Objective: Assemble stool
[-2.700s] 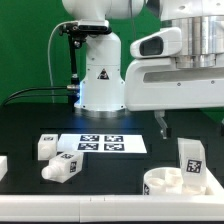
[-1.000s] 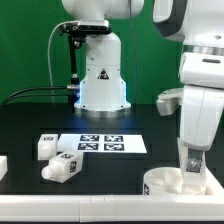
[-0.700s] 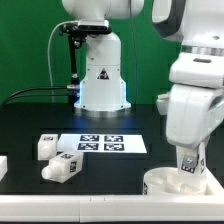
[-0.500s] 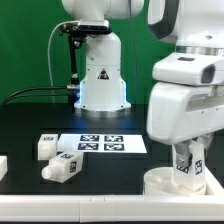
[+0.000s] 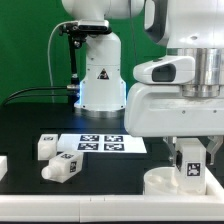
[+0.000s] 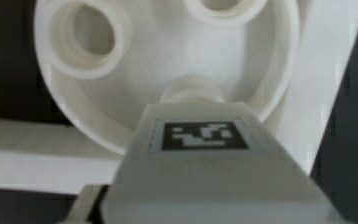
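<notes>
Gripper (image 5: 190, 160) pinches an upright white leg (image 5: 191, 174), its two grey fingers (image 5: 172, 156) flanking the part and, as far as the exterior view shows, pressed against its sides. The leg stands in the round seat (image 5: 157, 184), which lies at the front edge of the black counter (image 5: 30, 120), near the corner on the exterior view's right. From the wrist, the tagged leg meets the seat's floor close to two open sockets (image 6: 87, 40).

Doing this step well probably means holding the leg plumb over its socket, pressing down lightly while turning, and not dragging the seat sideways, since a tilted leg could bind.

One loose leg (image 5: 63, 167) lies near the front edge toward the exterior view's left, a second loose leg (image 5: 47, 148) just behind it, both beside the marker board (image 5: 100, 143). A white piece (image 5: 3, 165), too cropped to identify, shows at that side's edge.
</notes>
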Controlling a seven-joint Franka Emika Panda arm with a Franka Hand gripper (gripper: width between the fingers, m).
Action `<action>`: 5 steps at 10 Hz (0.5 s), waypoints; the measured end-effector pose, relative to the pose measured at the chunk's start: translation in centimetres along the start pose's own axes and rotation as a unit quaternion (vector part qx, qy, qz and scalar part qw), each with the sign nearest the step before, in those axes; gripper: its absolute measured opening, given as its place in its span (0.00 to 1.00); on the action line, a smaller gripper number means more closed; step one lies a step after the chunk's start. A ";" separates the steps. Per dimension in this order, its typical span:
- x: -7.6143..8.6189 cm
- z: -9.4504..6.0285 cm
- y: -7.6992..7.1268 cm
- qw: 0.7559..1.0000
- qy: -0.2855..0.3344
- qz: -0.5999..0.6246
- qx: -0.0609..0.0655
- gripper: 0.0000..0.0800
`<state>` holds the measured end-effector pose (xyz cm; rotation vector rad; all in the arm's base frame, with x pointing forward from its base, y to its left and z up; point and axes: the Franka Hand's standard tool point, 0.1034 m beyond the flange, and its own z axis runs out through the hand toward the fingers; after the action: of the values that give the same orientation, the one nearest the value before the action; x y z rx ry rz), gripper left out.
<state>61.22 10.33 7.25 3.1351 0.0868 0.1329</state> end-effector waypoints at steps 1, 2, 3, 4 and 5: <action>0.0 0.0 0.0 0.999 0.000 0.040 0.000 0.42; 0.0 0.0 -0.3 0.990 0.003 0.138 0.005 0.42; 0.1 0.0 -0.5 0.971 0.013 0.238 0.010 0.42; -0.2 0.1 0.0 0.929 0.049 0.366 0.029 0.42; -0.5 0.0 0.1 0.917 0.051 0.393 0.034 0.42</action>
<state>60.70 10.21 7.16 3.0045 -1.1879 0.2912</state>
